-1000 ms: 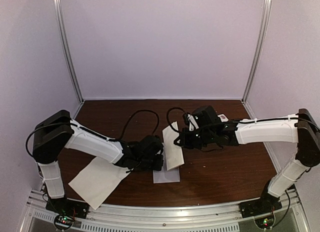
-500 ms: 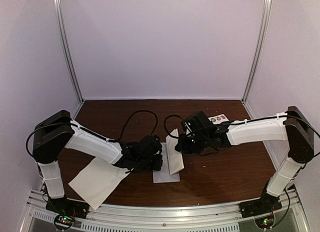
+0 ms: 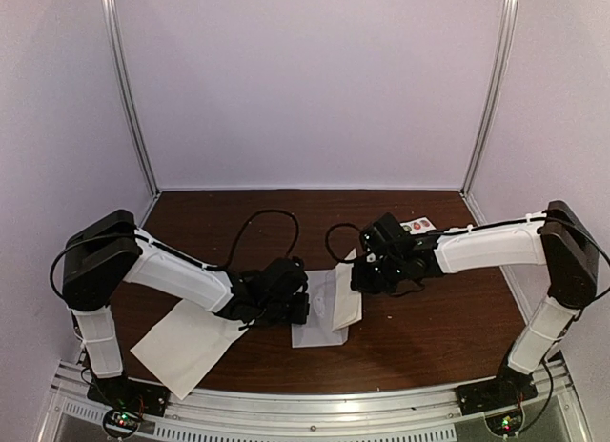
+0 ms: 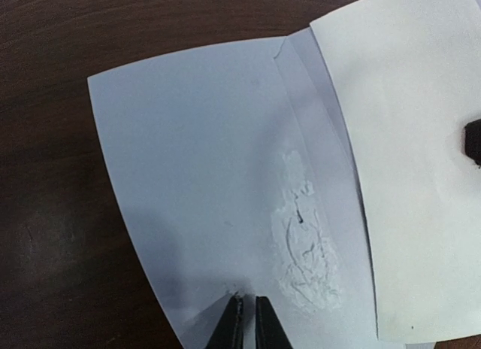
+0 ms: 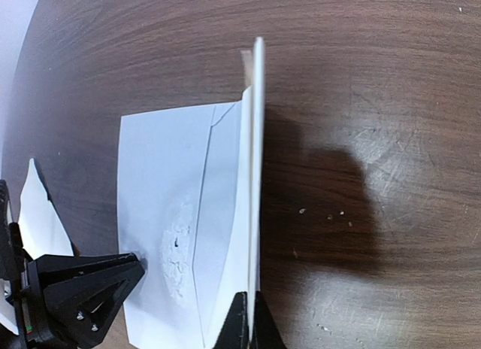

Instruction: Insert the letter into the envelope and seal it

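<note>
Two hands meet at the near middle of the dark wooden surface (image 3: 429,318). The left hand (image 4: 246,308), fingers almost pressed together, presses down on the left side of the pale grey-white oblong paper envelope (image 4: 203,176). The envelope lies flat, long axis running away from the arm bases, flap side seemingly facing right. The plain white paper letter (image 4: 406,138), clamped edge-up in the right hand (image 5: 248,311), has dropped from its raised tilt onto the envelope's right side, so insertion looks imminent.
</note>
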